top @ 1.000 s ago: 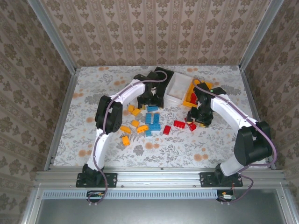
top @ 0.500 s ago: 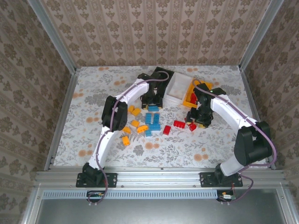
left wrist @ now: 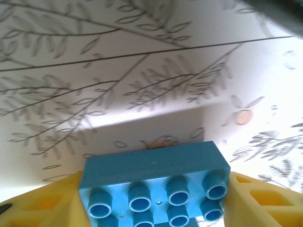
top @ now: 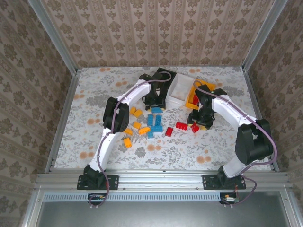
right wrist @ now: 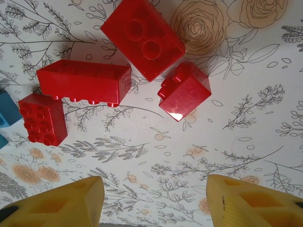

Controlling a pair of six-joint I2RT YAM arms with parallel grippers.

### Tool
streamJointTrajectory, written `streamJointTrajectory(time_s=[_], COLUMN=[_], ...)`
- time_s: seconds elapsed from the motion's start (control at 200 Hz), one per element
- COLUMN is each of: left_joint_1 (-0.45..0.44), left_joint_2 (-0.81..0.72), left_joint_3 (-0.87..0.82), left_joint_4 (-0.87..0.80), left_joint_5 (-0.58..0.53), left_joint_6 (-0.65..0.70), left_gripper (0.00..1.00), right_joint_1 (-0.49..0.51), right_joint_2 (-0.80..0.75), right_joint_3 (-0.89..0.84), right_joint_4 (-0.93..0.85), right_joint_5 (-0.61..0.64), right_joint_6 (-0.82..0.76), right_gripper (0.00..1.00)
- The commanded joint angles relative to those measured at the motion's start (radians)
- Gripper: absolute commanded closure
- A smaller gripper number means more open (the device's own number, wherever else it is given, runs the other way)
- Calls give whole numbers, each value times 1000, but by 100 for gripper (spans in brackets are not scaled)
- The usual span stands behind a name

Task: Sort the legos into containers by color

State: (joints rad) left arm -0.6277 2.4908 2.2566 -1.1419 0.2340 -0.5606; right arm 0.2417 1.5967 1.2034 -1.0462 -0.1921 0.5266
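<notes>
One blue lego (left wrist: 154,177) has entered the left end effector (left wrist: 152,201).

You look down on a floral-patterned surface (top: 90,99), enclosed by damask-papered walls (top: 156,33), with a metal rail (top: 161,179) along its near edge.

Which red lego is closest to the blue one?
The small red brick at the left of the right wrist view, bumps facing up, sits beside the blue brick. The other three lie farther away.

Floral table (top: 90,99): legos (top: 154,120), 3 containers (top: 177,98)
</notes>
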Motion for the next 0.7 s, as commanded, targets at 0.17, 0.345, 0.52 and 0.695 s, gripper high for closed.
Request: streamJointTrajectory(time_s=[0.17,0.345,0.52,0.695], left_joint_1=[23,22,14,2], left_joint_2=[-118,-45,64,173], left_joint_3=[28,128,216,345], left_joint_4=[234,417,610,650], left_joint_5=[246,359,401,401], left_joint_6=[-203,-392,-604,-703], left_gripper=[37,37,37,35], right_joint_1=[-39,-39,-39,-39], right_joint_2=[-93,-130,-135,-139], right_joint_3=[-85,-148,-159,-172], right_joint_4=[-28,-5,11,23], right_joint_5=[22,7,-12,-16], right_joint_6=[-24,8,24,30], right_gripper=[39,39,39,39])
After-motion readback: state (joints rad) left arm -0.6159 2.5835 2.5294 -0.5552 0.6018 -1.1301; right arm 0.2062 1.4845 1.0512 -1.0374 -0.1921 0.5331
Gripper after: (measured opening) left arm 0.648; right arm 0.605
